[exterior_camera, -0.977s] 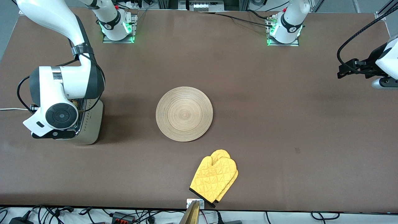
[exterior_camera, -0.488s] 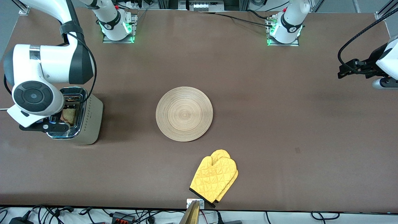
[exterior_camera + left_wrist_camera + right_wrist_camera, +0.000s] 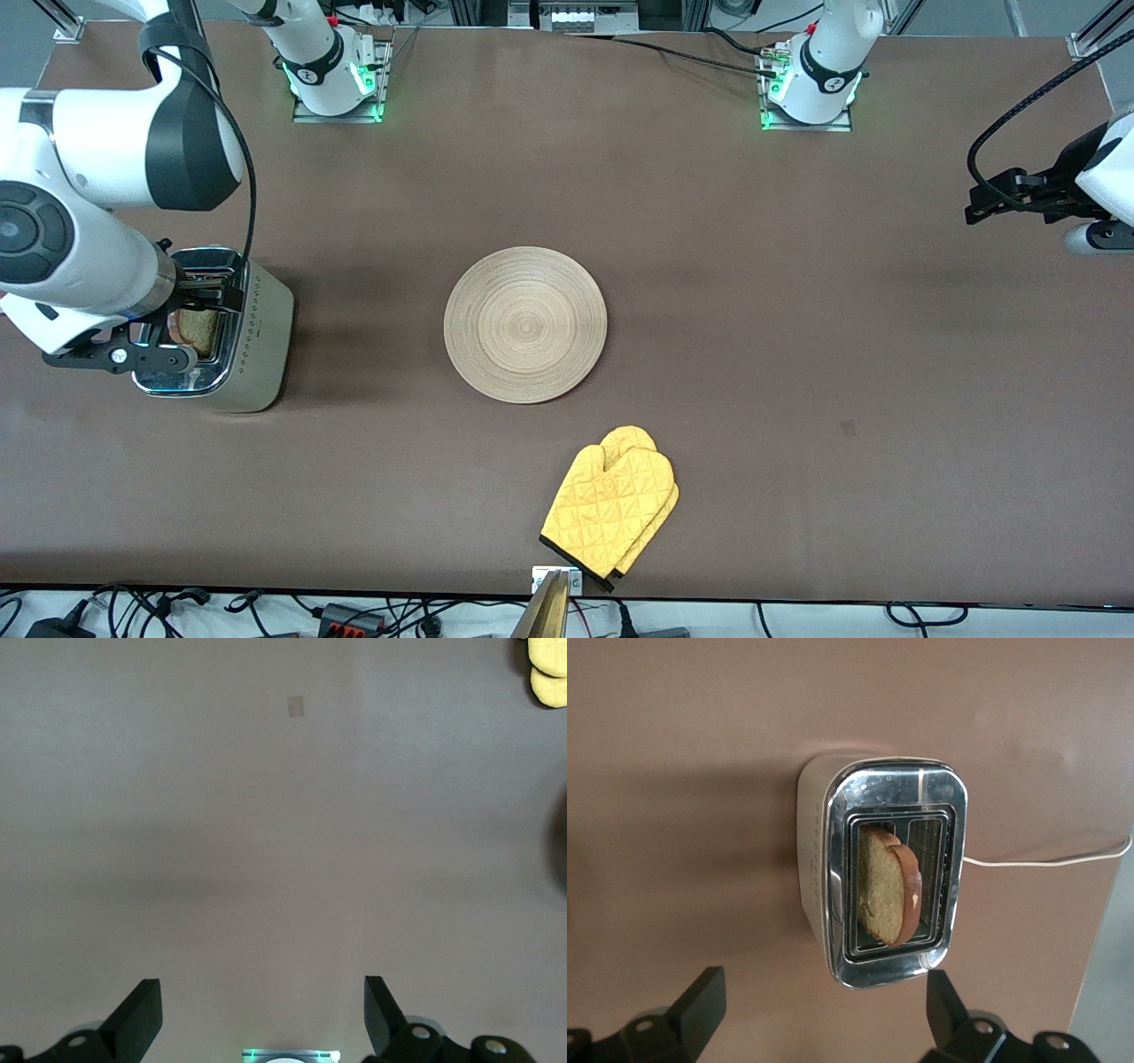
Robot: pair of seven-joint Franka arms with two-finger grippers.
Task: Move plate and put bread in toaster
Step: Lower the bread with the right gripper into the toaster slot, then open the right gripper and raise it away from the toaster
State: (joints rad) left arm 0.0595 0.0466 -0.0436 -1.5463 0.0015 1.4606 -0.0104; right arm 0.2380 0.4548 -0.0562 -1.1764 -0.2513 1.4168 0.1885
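your right gripper (image 3: pixel 819 1010) is hanging over the toaster (image 3: pixel 232 354) with its fingers spread wide and nothing between them, so it is grasping nothing. straight below it the bread slice (image 3: pixel 888 895) is sitting in a slot, leaning a little, its top edge poking out of the chrome top, long axis running along the slot. the bread is in line with your open fingers, so the right arm is the nearer one by far. the wooden plate (image 3: pixel 525 324) is lying mid-table, well apart from the toaster, toward the left arm's end. your left gripper (image 3: pixel 257 1023) is waiting released over bare table at its own end. a yellow oven mitt (image 3: pixel 611 509) is lying nearer the front camera than the plate.
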